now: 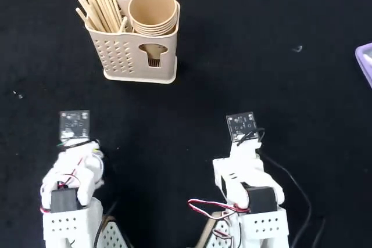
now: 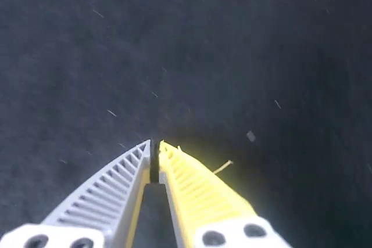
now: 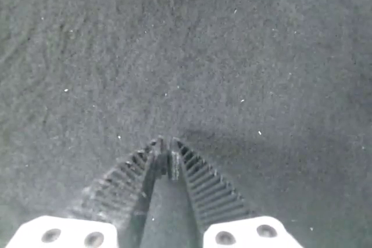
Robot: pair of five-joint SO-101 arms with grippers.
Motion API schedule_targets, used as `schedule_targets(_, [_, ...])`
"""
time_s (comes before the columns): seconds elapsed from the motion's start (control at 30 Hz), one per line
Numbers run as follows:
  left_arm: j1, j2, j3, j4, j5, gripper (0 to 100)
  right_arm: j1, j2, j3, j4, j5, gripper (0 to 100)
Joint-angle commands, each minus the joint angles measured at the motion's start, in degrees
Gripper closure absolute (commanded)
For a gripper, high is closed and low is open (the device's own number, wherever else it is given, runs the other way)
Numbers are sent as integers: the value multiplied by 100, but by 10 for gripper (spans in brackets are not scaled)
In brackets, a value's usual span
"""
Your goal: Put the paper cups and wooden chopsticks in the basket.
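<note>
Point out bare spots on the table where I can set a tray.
Widest free patch: black cloth between the basket and the purple object at the right edge. Also bare: the strip between the basket and the left arm and right arm. Crowded: the basket itself, full of chopsticks and paper cups.

Robot lab: black-clothed table (image 1: 261,97)

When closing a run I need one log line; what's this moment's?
cups: in basket | chopsticks: in basket | left gripper: shut, empty | right gripper: shut, empty
</note>
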Motion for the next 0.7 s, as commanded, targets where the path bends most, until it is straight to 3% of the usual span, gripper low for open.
schedule_targets(0.0, [347,-9,136,352,-35,970,114,-549,13,0,-44,987])
schedule_targets(0.37, [409,-9,136,571,26,970,114,-549,13,0,-44,987])
schedule_targets(0.53, [356,0,136,580,1169,970,114,-549,13,0,-44,987])
schedule_targets(0.67, [382,0,136,571,1600,969,114,-549,13,0,-44,987])
